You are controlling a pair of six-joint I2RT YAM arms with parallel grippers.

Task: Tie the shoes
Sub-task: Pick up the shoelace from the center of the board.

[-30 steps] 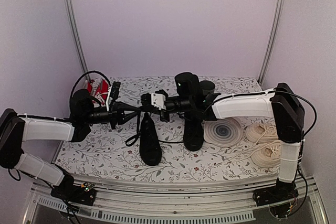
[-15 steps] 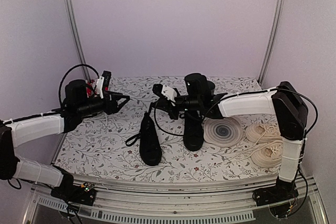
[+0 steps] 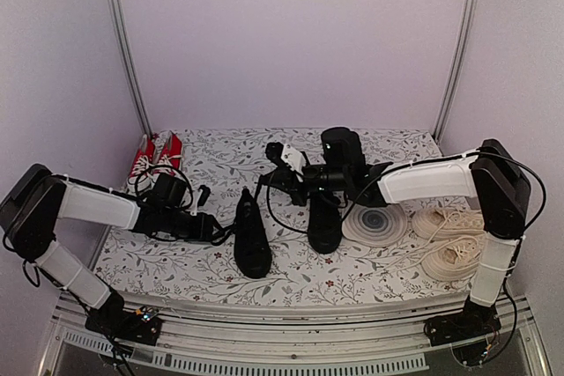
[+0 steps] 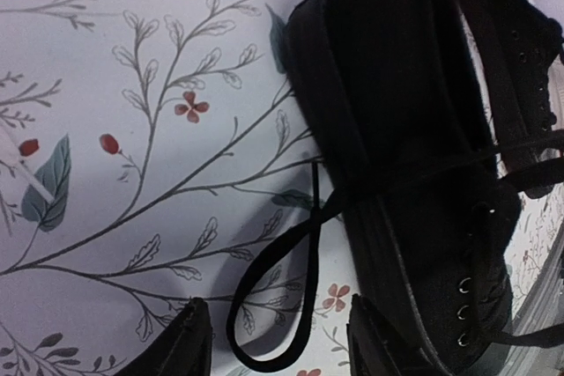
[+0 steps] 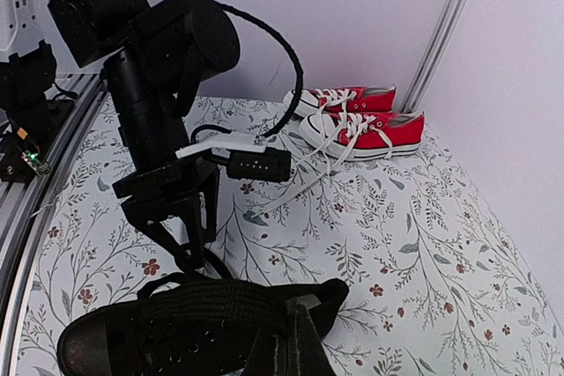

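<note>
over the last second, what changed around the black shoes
The left gripper let go of the lace up between the arms, swung out left and dropped to the table beside the left black shoe, jaws open over a lace loop. The right gripper, shut on a lace, shifted slightly right. Both shoes stayed put.

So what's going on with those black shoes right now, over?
Left gripper open, low over a loose lace loop beside the left black shoe. Right gripper shut on a lace. Nothing in the way.
</note>
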